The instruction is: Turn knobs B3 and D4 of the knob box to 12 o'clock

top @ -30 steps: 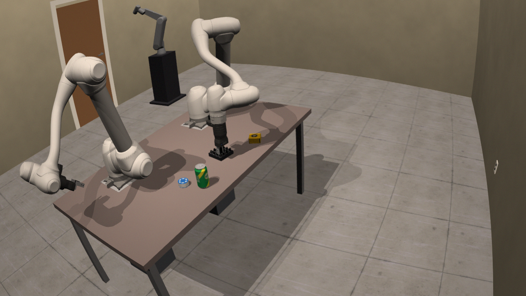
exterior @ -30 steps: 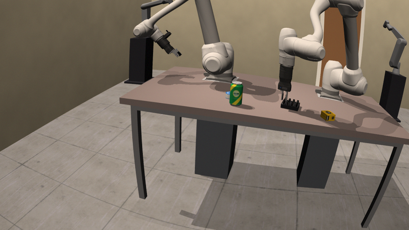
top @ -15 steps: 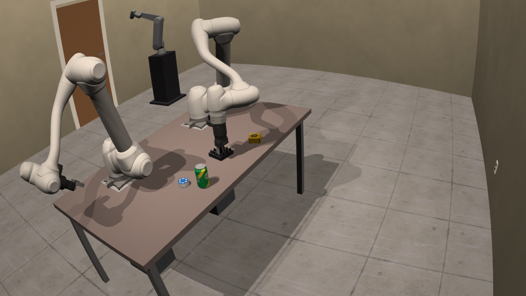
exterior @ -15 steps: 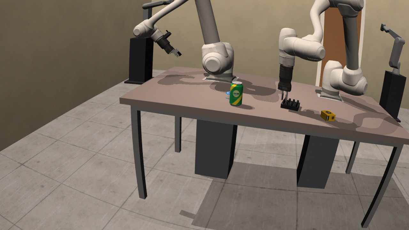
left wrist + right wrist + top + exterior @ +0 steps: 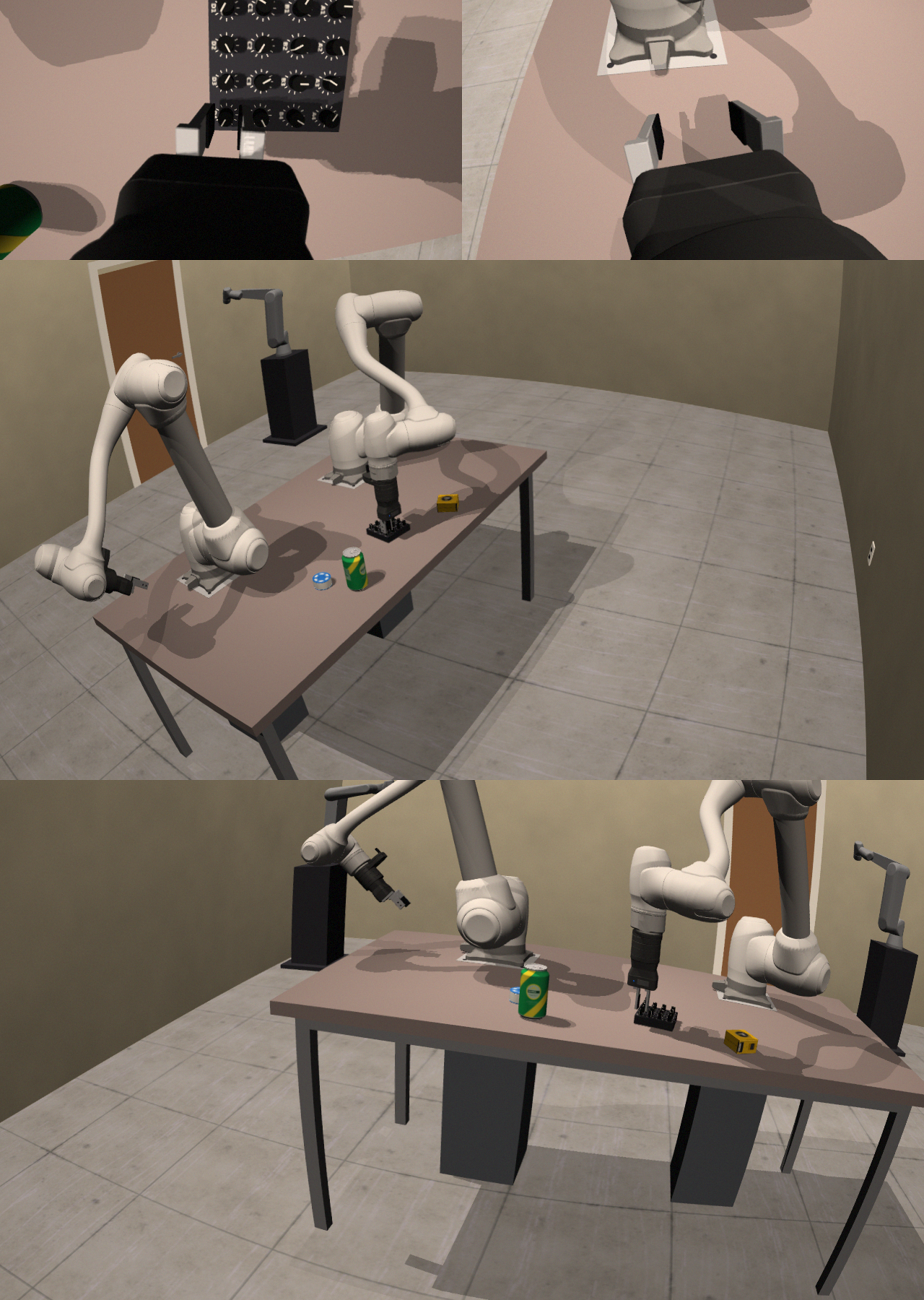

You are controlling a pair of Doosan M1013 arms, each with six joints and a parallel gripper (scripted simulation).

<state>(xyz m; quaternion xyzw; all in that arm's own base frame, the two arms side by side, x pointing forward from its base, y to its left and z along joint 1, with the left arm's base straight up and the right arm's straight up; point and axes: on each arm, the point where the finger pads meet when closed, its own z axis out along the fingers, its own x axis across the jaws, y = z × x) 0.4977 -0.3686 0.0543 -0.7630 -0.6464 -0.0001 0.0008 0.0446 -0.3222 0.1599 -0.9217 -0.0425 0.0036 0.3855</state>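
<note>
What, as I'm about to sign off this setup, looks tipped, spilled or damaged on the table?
Nothing stands out. The green can stands upright, the knob box and yellow box sit flat, and I see no spill or breakage. Part of the knob box is hidden by the left gripper.
</note>
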